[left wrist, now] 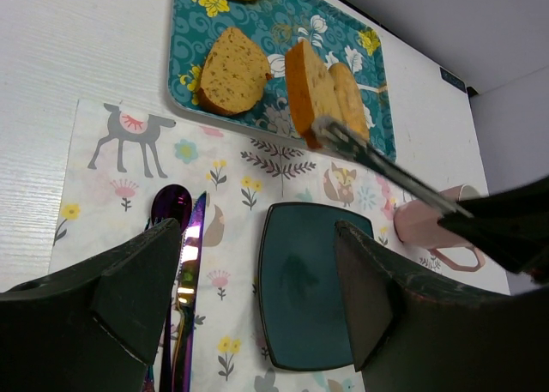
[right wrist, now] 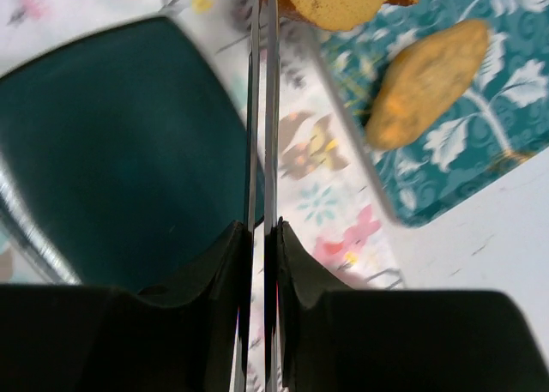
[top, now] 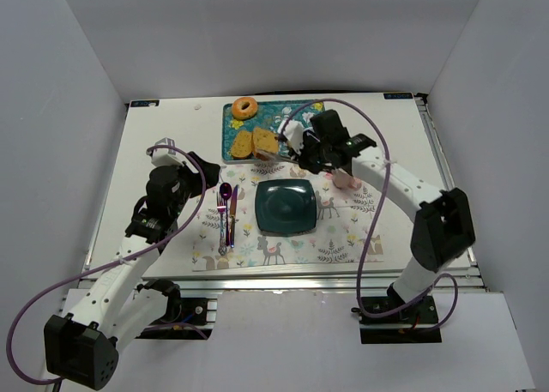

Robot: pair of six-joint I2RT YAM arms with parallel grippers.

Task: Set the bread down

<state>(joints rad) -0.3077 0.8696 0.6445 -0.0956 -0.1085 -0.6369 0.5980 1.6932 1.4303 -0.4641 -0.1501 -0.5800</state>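
The left wrist view alone shows the bread slice standing on edge, long axis near upright, broad face turned toward the second slice, which lies flat on the tray. The right wrist view catches only its rim. The thin right fingers are clamped on its lower edge, above the tray's near edge. The left fingers stand wide apart, holding nothing.

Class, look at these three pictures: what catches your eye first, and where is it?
A slice of bread stands on edge, pinched in tongs that the right gripper clamps, at the tray's near edge. In front, a dark teal plate sits bare on the placemat, and the left gripper hangs open.
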